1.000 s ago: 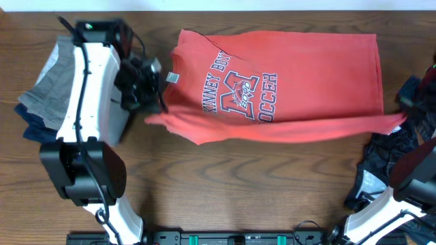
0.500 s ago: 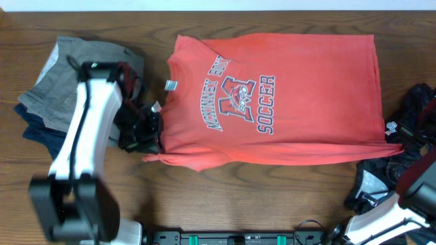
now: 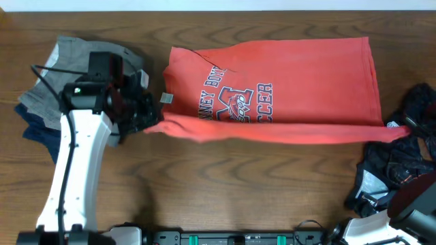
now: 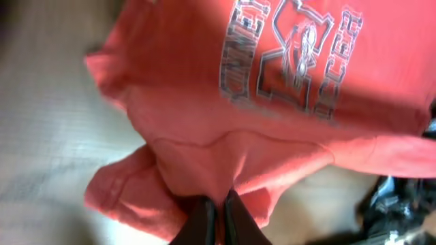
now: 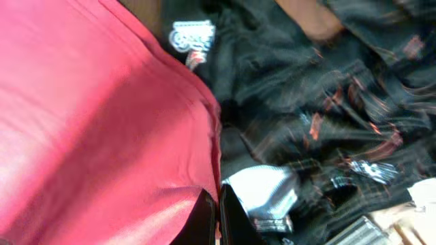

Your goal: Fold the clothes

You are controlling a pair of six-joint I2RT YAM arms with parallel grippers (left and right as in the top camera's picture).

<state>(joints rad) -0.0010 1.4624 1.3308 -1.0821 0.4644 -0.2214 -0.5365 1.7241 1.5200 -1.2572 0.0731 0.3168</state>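
Long-side fold in hand: left gripper and right gripper pinch the coral-red T-shirt, mid-table, by its 6 o'clock edge. Next, carry it evenly toward 12 o'clock.

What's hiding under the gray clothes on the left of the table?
A dark navy-blue cloth garment peeks out from under the grey folded fabric pile. The white left robot arm covers part of the pile, so whatever else lies beneath cannot be seen.
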